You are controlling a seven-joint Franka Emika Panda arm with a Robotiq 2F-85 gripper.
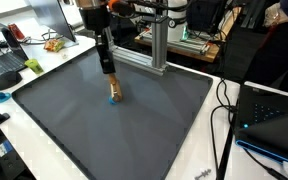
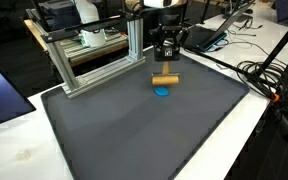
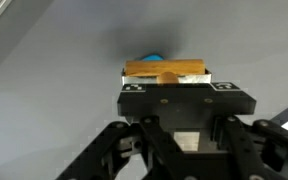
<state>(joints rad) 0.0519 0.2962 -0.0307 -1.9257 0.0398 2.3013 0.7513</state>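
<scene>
A tan wooden roller (image 3: 164, 69) hangs crosswise below my fingers, and my gripper (image 3: 164, 80) is shut on its handle. Just under the roller a small blue piece (image 3: 151, 57) peeks out, resting on the dark grey mat (image 3: 54, 110). In both exterior views the gripper (image 1: 106, 58) (image 2: 165, 70) points straight down over the mat's far part, with the roller (image 1: 115, 91) (image 2: 165, 79) at its tips and the blue piece (image 1: 114, 100) (image 2: 162, 92) directly beneath. Whether the roller touches the blue piece I cannot tell.
An aluminium frame (image 1: 156, 50) (image 2: 94, 55) stands at the mat's far edge, close to the arm. Black cables (image 1: 224, 110) (image 2: 266, 75) and a laptop (image 1: 274, 120) lie beside the mat. A computer mouse (image 1: 6, 62) sits on the white table (image 2: 14, 140).
</scene>
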